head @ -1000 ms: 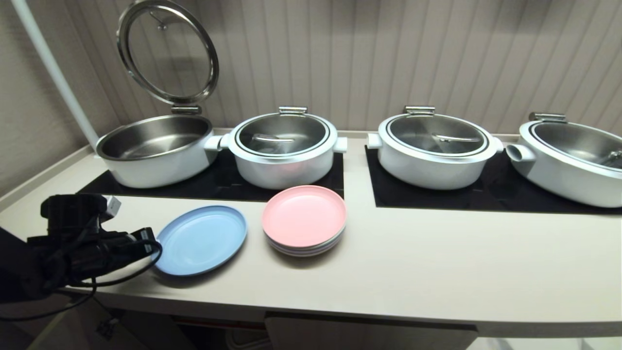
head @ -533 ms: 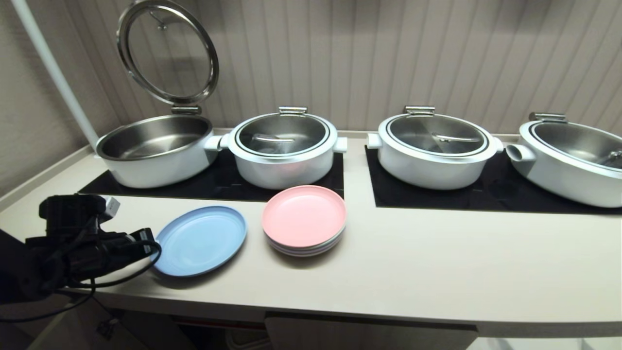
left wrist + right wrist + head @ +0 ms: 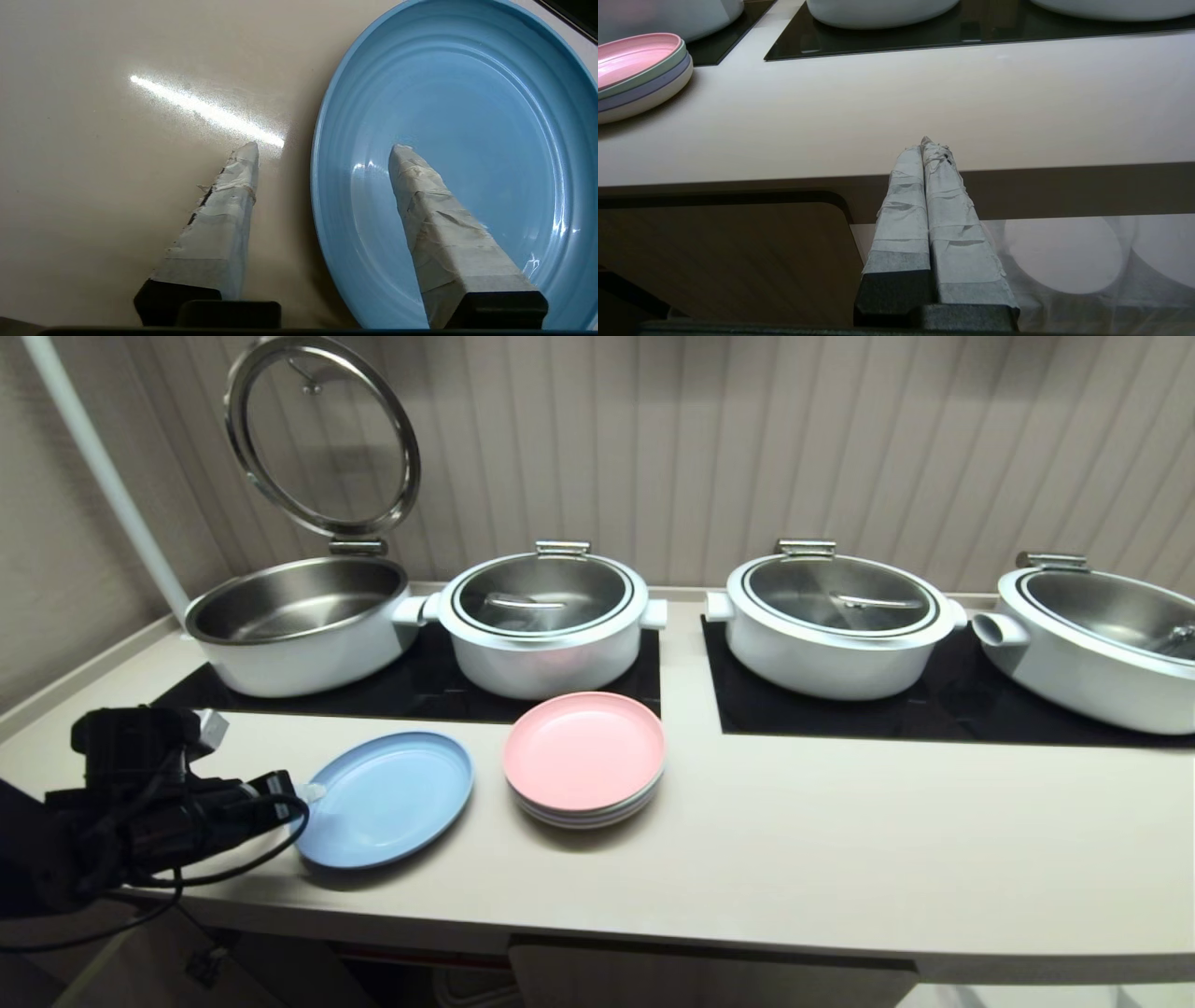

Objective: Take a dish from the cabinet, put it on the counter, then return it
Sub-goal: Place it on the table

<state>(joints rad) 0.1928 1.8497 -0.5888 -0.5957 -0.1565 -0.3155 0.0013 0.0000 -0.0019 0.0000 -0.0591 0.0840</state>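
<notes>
Since the earlier frame only the L gripper (image 3: 322,149) changed: its taped fingers (image 3: 224,214) were pinched on the near-left rim of the light-blue plate (image 3: 387,798), and now stood spread, one finger over the counter (image 3: 794,859), the other over the plate's well, rim between them, nothing held. Arm itself barely shifted. Plate didn't move; it lay flat on the counter, just left of the pink-topped plate stack (image 3: 583,756).

Judgement: set-down step looked done; return to the cabinet (image 3: 719,252) was still to come, so a re-grip on the same rim seemed likely.

R gripper (image 3: 924,144) hung parked below the counter's front edge, right of the plate, fingers pressed together, empty.

Edges/room, rel. to the plate: its near rim sat close to the counter's rounded front edge, so little margin there. Stack was near on the right, a small gap, not touching. Behind it was the black cooktop panel (image 3: 420,686) w/ the open pot (image 3: 299,621) and lidded pot (image 3: 546,621). Bare counter lay to the plate's left, under the L gripper.
</notes>
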